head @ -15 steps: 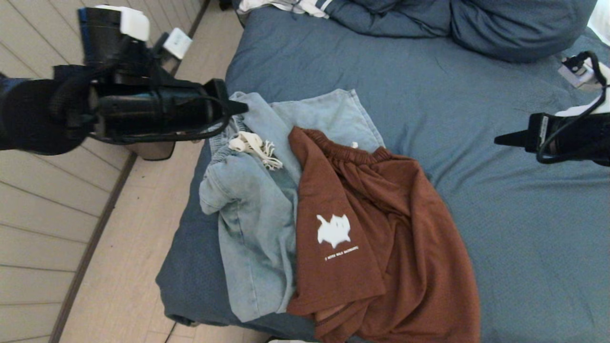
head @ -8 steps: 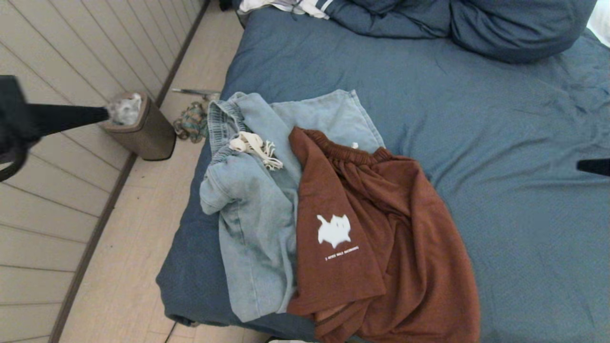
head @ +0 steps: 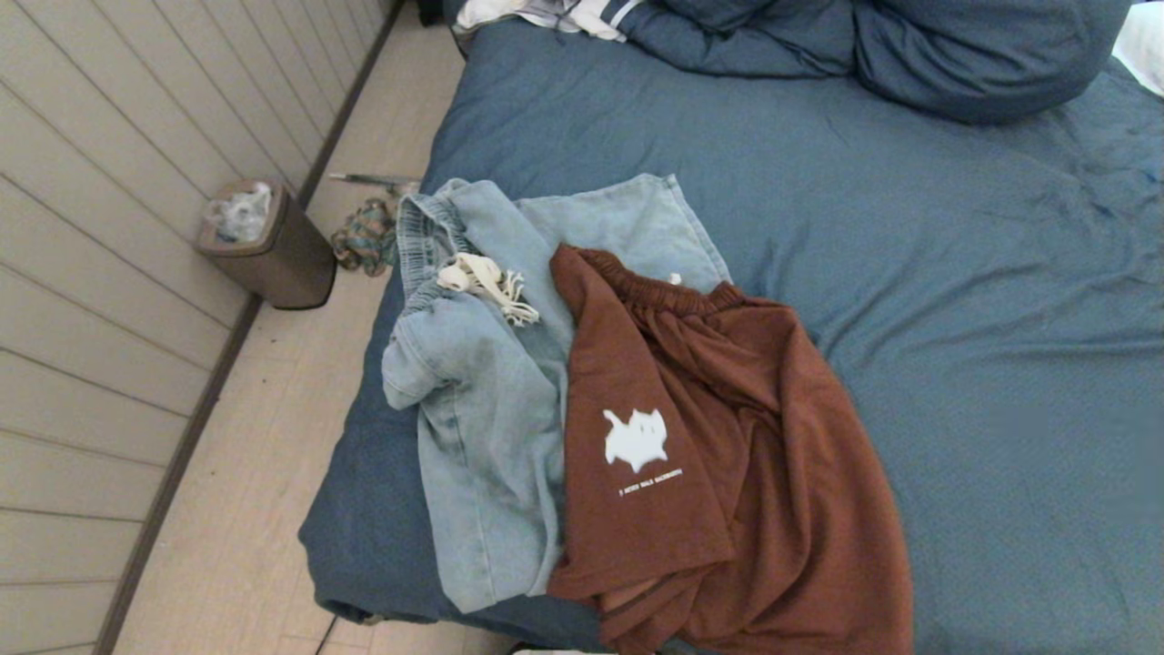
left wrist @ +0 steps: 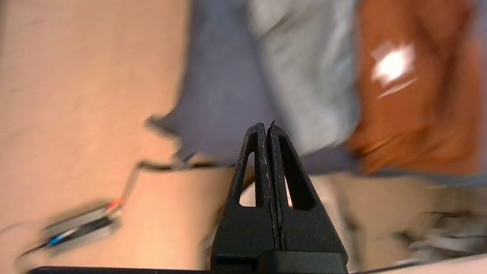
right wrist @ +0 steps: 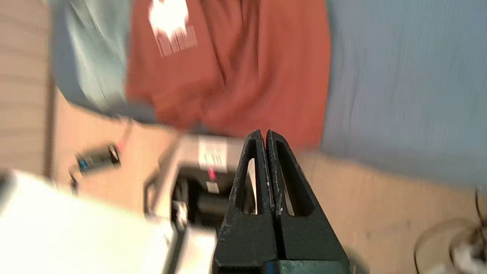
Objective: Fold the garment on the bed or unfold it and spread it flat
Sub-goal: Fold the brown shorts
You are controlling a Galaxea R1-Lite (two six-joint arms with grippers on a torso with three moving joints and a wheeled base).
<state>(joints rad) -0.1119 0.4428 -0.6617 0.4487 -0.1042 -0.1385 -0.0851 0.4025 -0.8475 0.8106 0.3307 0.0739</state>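
Observation:
Rust-brown shorts (head: 727,437) with a white cat print lie crumpled on the slate-blue bed (head: 955,273), partly over light-blue denim shorts (head: 491,400) with a white drawstring. Neither arm shows in the head view. In the left wrist view my left gripper (left wrist: 265,125) is shut and empty, held off the bed's near corner with the denim (left wrist: 304,76) and the brown shorts (left wrist: 411,95) beyond it. My right gripper (right wrist: 264,132) is also shut and empty, over the floor by the bed's near edge, the brown shorts (right wrist: 236,64) ahead of it.
A bunched blue duvet and pillow (head: 873,45) lie at the head of the bed. A brown waste bin (head: 268,246) and a small cloth heap (head: 364,236) sit on the wooden floor by the panelled wall. My own base (right wrist: 198,179) shows below the right gripper.
Both arms have drawn back out of the head view, the left off to the left, the right off to the right. The garments have not moved.

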